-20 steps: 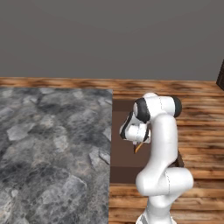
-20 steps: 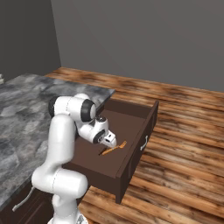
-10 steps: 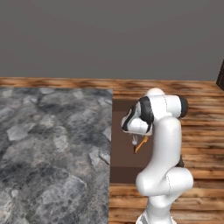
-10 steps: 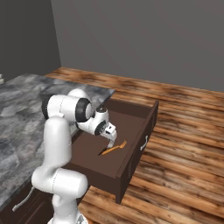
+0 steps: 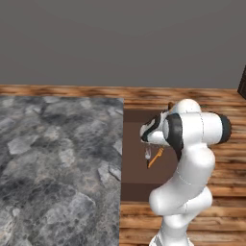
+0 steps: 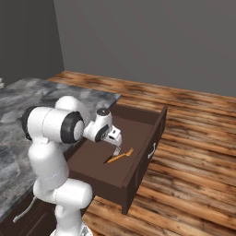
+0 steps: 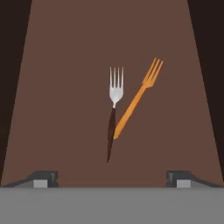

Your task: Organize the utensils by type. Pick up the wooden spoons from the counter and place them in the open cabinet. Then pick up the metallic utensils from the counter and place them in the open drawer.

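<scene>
Hand view looks straight down into the drawer: two utensils lie flat on its plain brown floor, a silver-tined fork with a dark reddish-brown handle and an orange fork with an orange handle. Handle ends touch or cross near the middle, heads splay apart in a narrow V; whether one rests on the other I cannot tell. Pincer is spread wide and grips nothing, its two dark fingertips standing well apart on either side of the forks, with brown floor visible between. Right base view shows the pincer hanging just above the drawer's interior, over the silver-tined fork, apart from it. Left base view shows the desk bare of utensils in the visible part, the drawer pulled out just beside its edge. Judgement: both metallic utensils lie inside the drawer, which is where the task wants them, so the drawer step looks complete; the cabinet and wooden spoons cannot be checked from these views.
</scene>
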Available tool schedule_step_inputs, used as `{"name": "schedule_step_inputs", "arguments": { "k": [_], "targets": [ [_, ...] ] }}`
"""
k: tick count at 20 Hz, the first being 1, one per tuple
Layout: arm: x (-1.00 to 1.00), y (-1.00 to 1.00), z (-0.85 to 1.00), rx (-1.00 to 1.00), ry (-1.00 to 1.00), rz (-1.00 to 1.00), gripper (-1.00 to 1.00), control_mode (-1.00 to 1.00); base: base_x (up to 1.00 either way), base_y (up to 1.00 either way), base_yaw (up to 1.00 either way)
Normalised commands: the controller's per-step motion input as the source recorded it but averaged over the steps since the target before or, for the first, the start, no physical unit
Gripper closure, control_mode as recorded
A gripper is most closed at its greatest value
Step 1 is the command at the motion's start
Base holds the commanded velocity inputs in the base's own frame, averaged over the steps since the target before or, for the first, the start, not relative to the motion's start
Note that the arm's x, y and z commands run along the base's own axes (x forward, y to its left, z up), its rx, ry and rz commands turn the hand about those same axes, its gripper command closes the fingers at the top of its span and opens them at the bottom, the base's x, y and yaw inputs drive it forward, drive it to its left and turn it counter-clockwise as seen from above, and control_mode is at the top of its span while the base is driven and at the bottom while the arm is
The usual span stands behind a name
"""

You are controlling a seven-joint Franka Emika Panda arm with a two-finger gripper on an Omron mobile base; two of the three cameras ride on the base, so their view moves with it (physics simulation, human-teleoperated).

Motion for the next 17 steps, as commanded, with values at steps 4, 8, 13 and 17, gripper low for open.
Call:
{"name": "schedule_step_inputs", "arguments": {
  "k": [4, 8, 13, 17],
  "targets": [
    [-0.65, 0.00, 0.65, -0.03, 0.00, 0.13, -1.00, -1.00, 0.00, 0.00, 0.00],
    [-0.68, 0.00, 0.60, -0.05, -0.01, 0.17, -1.00, -1.00, 0.00, 0.00, 0.00],
    [-0.67, 0.00, 0.49, -0.13, -0.15, 0.20, -1.00, -1.00, 0.00, 0.00, 0.00],
    [-0.69, -0.01, 0.39, -0.11, -0.24, 0.06, -1.00, -1.00, 0.00, 0.00, 0.00]
  ]
}}
